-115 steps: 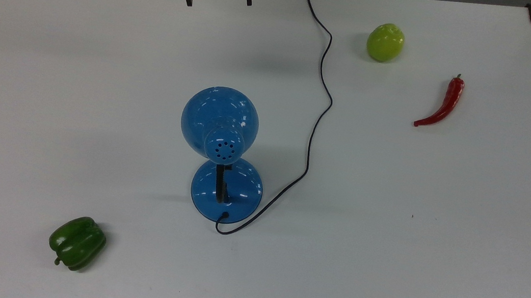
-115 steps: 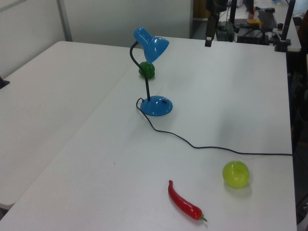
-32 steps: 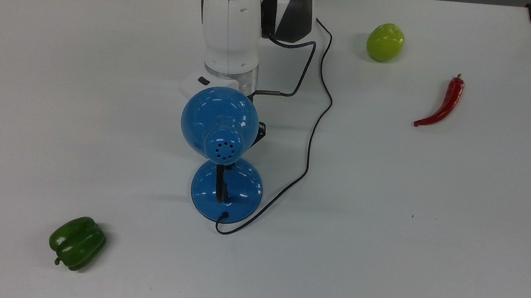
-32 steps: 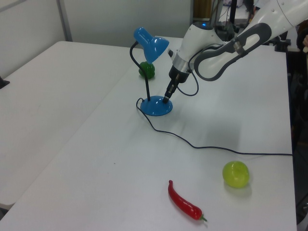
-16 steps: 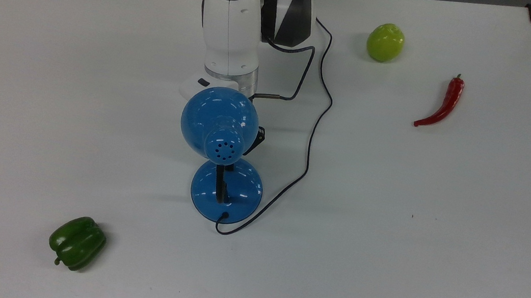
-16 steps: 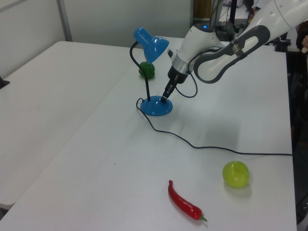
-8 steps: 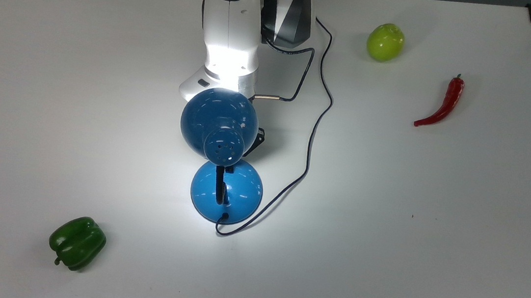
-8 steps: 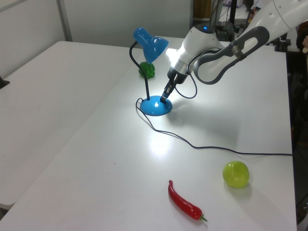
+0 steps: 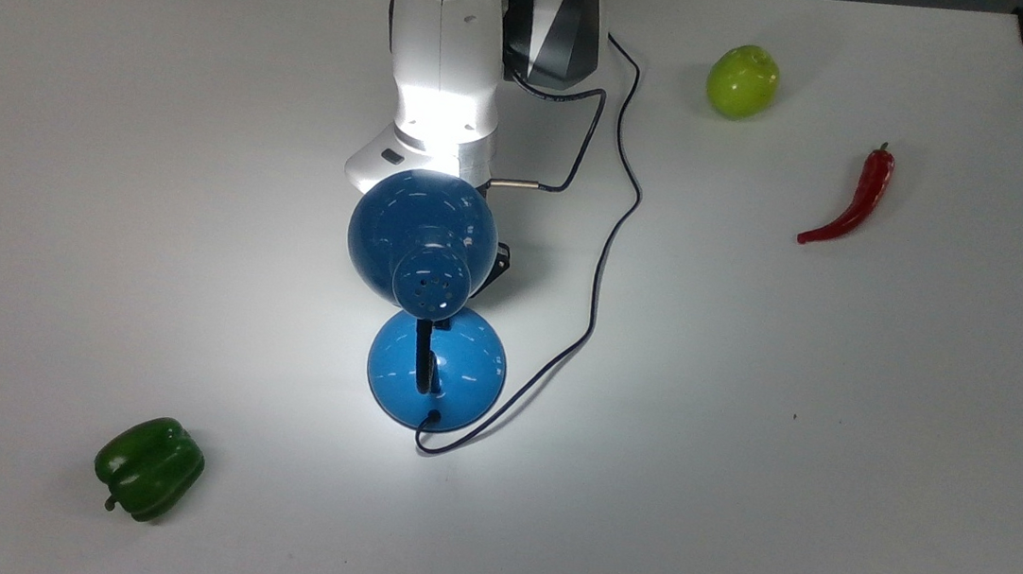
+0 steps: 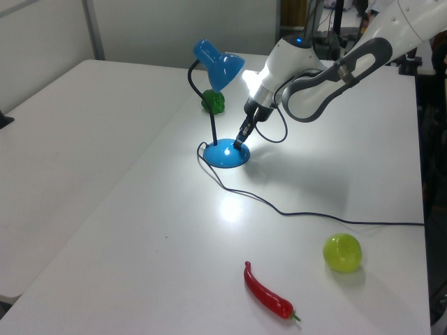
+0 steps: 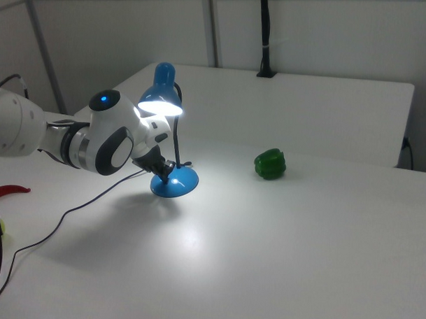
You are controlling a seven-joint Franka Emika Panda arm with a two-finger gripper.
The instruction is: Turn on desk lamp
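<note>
The blue desk lamp (image 9: 422,230) stands mid-table and is lit, throwing a bright pool of light on the white table (image 9: 104,187). Its dome shade (image 11: 161,98) glows underneath, and its round base (image 10: 225,156) sits below it on a black neck. My gripper (image 10: 239,143) points steeply down, shut, its tip touching the top of the base on the left view's right side. In the right view the gripper (image 11: 165,173) meets the base (image 11: 177,184) from the right view's left. The thin black cord (image 9: 621,194) runs from the base toward the far edge.
A green bell pepper (image 9: 148,468) lies near the front left in the top view. A yellow-green round fruit (image 9: 742,81) and a red chili (image 9: 853,204) lie at the top view's right. My white arm (image 9: 446,52) reaches in over the far edge.
My arm came down from the far edge to the lamp's base. Between one second and half a second ago the lamp lit up; it stays lit and the arm has barely moved.
</note>
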